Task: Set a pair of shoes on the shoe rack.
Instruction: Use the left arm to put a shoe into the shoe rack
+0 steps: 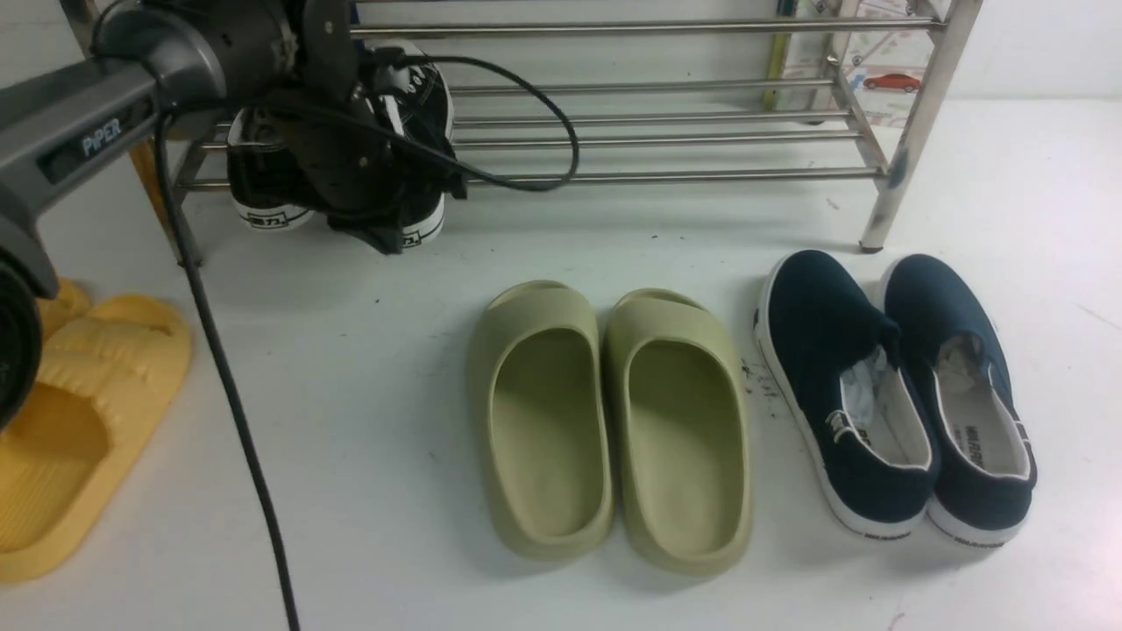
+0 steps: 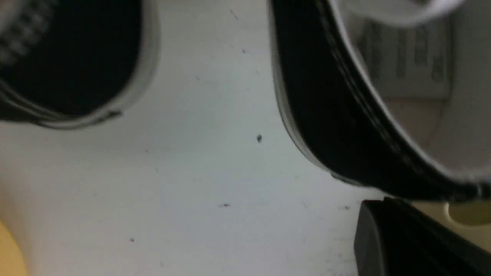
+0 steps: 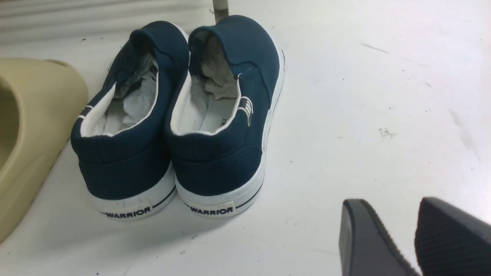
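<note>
Two black canvas sneakers lie side by side at the left end of the shoe rack [image 1: 666, 138], heels hanging over its front rod. The left sneaker [image 1: 263, 188] shows its heel. The right sneaker [image 1: 427, 92] is mostly hidden behind my left gripper [image 1: 386, 235], which hangs over its heel. In the left wrist view the left sneaker's heel [image 2: 69, 57] and the right sneaker's side [image 2: 337, 115] show, blurred. The gripper's fingers sit just beyond the right sneaker's collar, shut together. My right gripper [image 3: 391, 203] is open over bare floor.
A pair of olive-green slides [image 1: 614, 421] lies in the middle of the white floor. Navy slip-ons [image 1: 894, 394], which also show in the right wrist view [image 3: 180, 115], lie to their right near the rack's right leg [image 1: 912, 131]. Yellow slides [image 1: 79, 421] lie at far left. A black cable [image 1: 228, 386] trails across the floor.
</note>
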You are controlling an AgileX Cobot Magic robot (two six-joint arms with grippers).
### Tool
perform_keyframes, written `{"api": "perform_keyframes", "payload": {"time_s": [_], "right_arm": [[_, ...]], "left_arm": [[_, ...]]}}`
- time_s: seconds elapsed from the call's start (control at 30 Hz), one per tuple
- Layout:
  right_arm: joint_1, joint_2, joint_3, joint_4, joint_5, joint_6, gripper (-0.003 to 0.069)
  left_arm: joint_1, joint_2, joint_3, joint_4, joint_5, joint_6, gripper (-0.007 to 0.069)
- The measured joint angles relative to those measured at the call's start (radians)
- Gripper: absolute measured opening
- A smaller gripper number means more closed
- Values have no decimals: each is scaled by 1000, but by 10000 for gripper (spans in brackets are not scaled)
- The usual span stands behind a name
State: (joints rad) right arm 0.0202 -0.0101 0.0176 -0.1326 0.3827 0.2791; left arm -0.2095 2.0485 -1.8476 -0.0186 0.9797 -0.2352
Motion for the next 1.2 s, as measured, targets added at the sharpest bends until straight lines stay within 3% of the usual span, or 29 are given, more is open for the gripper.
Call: {"api": "perform_keyframes", "payload": {"time_s": [0.37, 0.6, 0.87, 1.2], "right_arm": [[0, 0, 0, 0, 0, 0, 239], [0, 0, 0, 0, 0, 0, 239], [0, 0, 0, 0, 0, 0, 239], [0, 0, 0, 0, 0, 0, 239]], "left_arm": [[49, 12, -74, -16, 34, 1, -13], [15, -27, -59, -99, 197, 114, -13], [-37, 21, -36, -129, -12, 104, -13], [10, 54, -41, -70, -51, 0, -13]]}}
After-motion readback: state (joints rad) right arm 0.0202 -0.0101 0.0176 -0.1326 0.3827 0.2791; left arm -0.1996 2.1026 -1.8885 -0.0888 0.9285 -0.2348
